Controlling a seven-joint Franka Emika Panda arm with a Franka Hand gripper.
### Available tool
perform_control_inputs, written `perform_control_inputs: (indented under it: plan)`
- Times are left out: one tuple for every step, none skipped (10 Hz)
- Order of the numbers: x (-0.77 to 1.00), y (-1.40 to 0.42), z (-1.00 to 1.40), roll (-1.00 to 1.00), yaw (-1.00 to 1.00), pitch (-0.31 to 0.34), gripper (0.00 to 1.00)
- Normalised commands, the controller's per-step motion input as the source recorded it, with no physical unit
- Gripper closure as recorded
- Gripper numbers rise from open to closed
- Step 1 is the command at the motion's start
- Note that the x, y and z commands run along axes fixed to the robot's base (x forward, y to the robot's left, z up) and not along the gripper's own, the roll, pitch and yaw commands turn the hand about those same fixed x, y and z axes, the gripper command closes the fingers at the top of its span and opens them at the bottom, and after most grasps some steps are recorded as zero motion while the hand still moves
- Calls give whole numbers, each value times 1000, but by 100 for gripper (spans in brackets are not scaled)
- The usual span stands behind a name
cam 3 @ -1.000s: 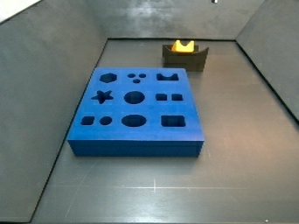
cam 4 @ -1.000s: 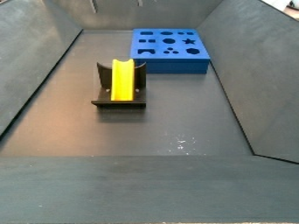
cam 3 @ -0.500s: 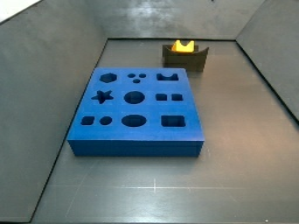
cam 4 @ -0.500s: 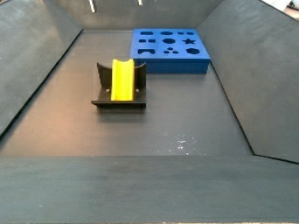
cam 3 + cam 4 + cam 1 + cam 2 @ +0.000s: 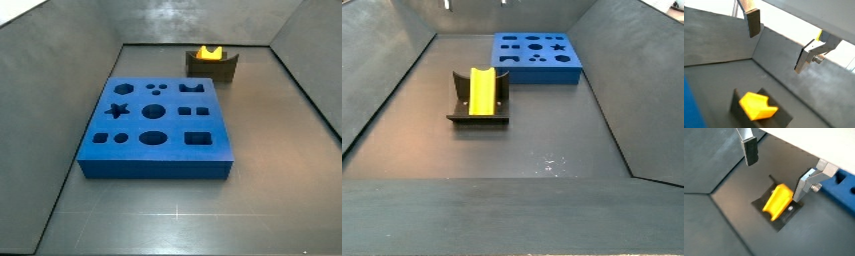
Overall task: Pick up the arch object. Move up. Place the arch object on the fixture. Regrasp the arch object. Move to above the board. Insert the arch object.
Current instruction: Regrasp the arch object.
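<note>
The yellow-orange arch object (image 5: pixel 209 52) (image 5: pixel 481 92) rests in the dark fixture (image 5: pixel 221 68) (image 5: pixel 476 118) at the far end of the floor, apart from the blue board (image 5: pixel 158 125) (image 5: pixel 536 55). My gripper (image 5: pixel 776 52) (image 5: pixel 775 181) hangs high above the fixture, open, with nothing between its fingers. Both wrist views show the arch object (image 5: pixel 756 106) (image 5: pixel 777 202) well below the fingertips, sitting in the fixture (image 5: pixel 784 120) (image 5: pixel 759 204). In a side view only the tips of the fingers (image 5: pixel 446 6) show at the upper edge.
Grey sloping walls (image 5: pixel 60 60) (image 5: pixel 629 80) enclose the dark floor. The board's corner (image 5: pixel 847 190) lies beside the fixture in a wrist view. The board has several shaped cut-outs, among them a star (image 5: pixel 118 111) and an arch hole (image 5: pixel 193 89).
</note>
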Motion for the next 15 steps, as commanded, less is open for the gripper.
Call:
perform_control_inputs:
  plan:
    - [45, -28, -9, 1000, 19, 32, 0]
    - [52, -30, -11, 1000, 24, 48, 0]
    - [69, -32, -11, 1000, 38, 88, 0]
    - [77, -35, -8, 970, 48, 111, 0]
    - [88, -41, -12, 702, 69, 133, 0]
    - [92, -41, -20, 506, 88, 141, 0]
    - [89, -31, -7, 286, 118, 135, 0]
    - [82, -25, -4, 223, 134, 121, 0]
    - [31, 76, -1000, 162, 114, 64, 0]
    - [33, 76, -1000, 151, 118, 51, 0]
    - [45, 67, -1000, 132, 131, 10, 0]
    - [51, 63, -1000, 107, 127, -14, 0]
    - [62, 59, -1000, 79, 108, -48, 0]
    - [65, 56, -1000, 75, 99, -64, 0]
    - [73, 50, -1000, 69, 73, -88, 0]
